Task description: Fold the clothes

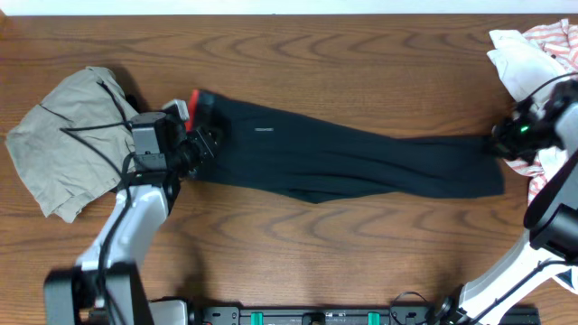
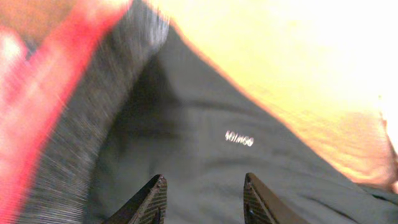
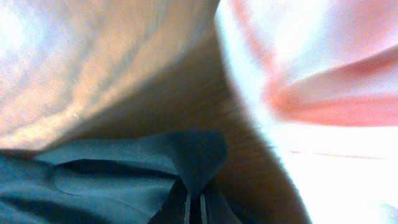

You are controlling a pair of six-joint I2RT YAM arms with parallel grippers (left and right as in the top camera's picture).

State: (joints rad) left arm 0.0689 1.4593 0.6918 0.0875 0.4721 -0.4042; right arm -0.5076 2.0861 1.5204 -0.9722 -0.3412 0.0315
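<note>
Black leggings (image 1: 361, 158) lie stretched full length across the wooden table (image 1: 316, 54), red-edged waistband (image 1: 200, 104) to the left, cuffs (image 3: 193, 155) to the right. The right gripper (image 1: 497, 144) is pinched tight on the cuffs. The left gripper (image 1: 206, 143) sits over the waistband, fingers apart, with black cloth showing between them. The leggings are still being straightened, and the first fold calls for carrying the cuffs leftward onto the waistband. A khaki garment (image 1: 63, 135) and striped clothes (image 1: 537, 45) flank the scene.

Small white print (image 2: 239, 139) on the leggings (image 1: 361, 158) is unreadable.
</note>
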